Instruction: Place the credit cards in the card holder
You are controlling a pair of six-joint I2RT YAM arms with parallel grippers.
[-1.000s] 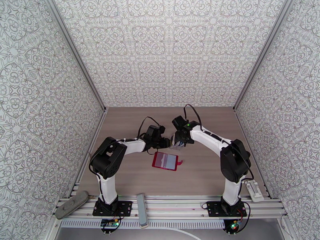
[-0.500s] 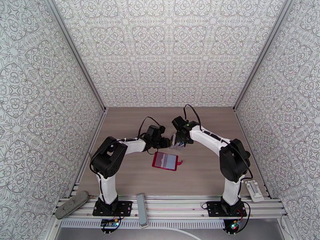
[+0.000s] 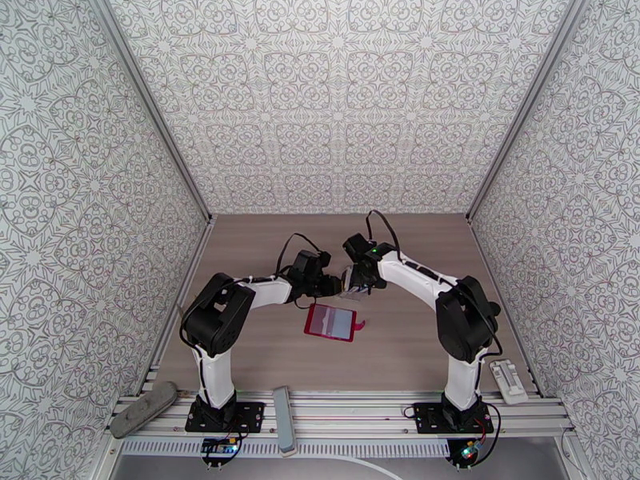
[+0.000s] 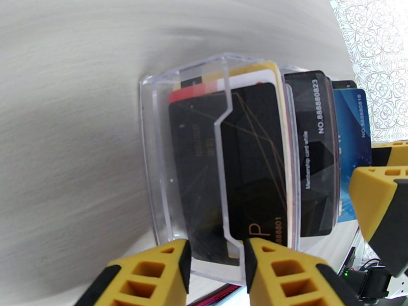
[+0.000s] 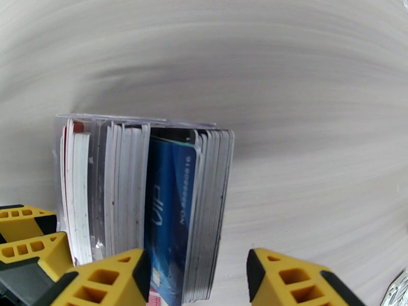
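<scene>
Credit cards (image 4: 252,159) are packed on edge in a clear case (image 4: 153,164), face to face. At the front: a black card (image 4: 204,164) w/ thin gold lines. Behind it a 2nd black one w/ white no., then a blue card (image 5: 171,210) marked VIP. Whitish, red & yellow edges are seen btw. them.

Card holder (image 3: 330,322), red, is laid open & flat on the worktop (image 3: 400,354), pale inside up, snap tab (image 3: 362,323) out to the right. The cards are placed just beyond its far edge; contact can't be told.
</scene>
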